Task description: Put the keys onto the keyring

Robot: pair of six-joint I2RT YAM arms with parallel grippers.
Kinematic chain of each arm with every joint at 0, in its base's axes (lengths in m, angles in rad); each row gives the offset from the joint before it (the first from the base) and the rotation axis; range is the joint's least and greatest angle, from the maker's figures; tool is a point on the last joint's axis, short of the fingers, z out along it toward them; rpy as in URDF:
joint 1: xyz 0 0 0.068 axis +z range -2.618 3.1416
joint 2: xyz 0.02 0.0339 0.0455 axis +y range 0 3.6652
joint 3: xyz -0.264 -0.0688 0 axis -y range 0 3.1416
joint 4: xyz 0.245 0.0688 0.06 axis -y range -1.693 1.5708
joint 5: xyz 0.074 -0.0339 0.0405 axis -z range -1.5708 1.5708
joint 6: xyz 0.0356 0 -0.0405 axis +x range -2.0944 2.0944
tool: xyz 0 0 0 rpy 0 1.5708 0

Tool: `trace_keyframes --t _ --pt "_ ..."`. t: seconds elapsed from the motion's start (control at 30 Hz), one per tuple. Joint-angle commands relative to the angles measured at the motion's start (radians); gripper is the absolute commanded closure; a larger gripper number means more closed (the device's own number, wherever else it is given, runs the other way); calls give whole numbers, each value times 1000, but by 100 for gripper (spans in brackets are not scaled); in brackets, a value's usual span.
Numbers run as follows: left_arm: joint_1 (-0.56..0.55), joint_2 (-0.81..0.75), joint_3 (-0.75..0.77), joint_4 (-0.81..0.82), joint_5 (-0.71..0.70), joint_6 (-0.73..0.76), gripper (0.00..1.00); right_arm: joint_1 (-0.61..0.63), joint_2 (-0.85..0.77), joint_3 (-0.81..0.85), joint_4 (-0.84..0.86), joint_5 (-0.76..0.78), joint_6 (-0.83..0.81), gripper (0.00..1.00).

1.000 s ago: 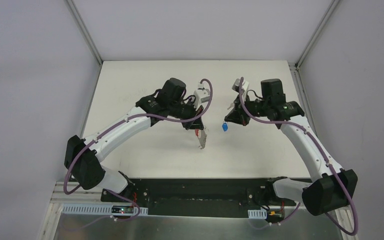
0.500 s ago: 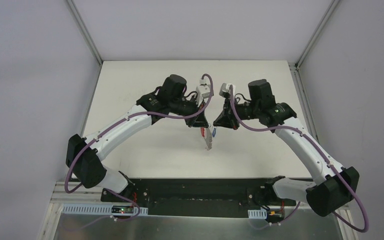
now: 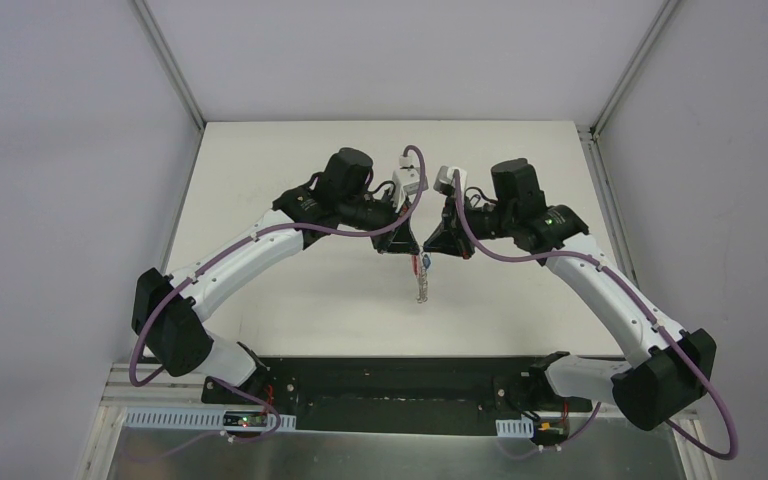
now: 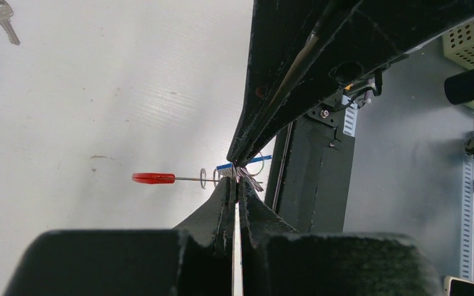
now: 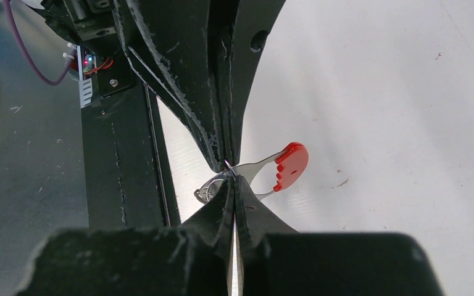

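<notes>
**Top view:** I find the left gripper (image 3: 407, 250) and the right gripper (image 3: 433, 250) tip to tip over the middle of the surface (image 3: 260, 180). The keyring (image 3: 421, 285) hangs from that meeting point. Its red band and rings read only as a thin streak, and I cannot tell whether its lower end touches the surface. A blue speck just beside its top I take for the blue key (image 3: 426, 263). The state of either set of jaws is too small to judge here.

**Left wrist view:** The left jaws are pressed together on the ring end of the keyring, and the red band sticks out to the left, seen edge-on. The right gripper's body comes in from above and hides most of the blue key. Only a blue sliver shows at its closed tips, so I record those jaws as clamped on it. The silver key (image 4: 0, 13) lies on the surface in the top left corner, well apart, its head clipped by the frame edge.

**Right wrist view:** The right jaws are together, and what they pinch is hidden between the pads. The red band shows flat-on just right of the tips, with small rings bunched to their left
</notes>
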Motion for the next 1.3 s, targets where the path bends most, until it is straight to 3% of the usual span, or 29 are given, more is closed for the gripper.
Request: trace_keyframes --t 0.0,1.27 --pt "5 -22 12 50 45 -19 100 5 2 7 43 18 19 100" --pt "4 -22 7 22 30 38 100 -35 -18 1 52 14 55 100"
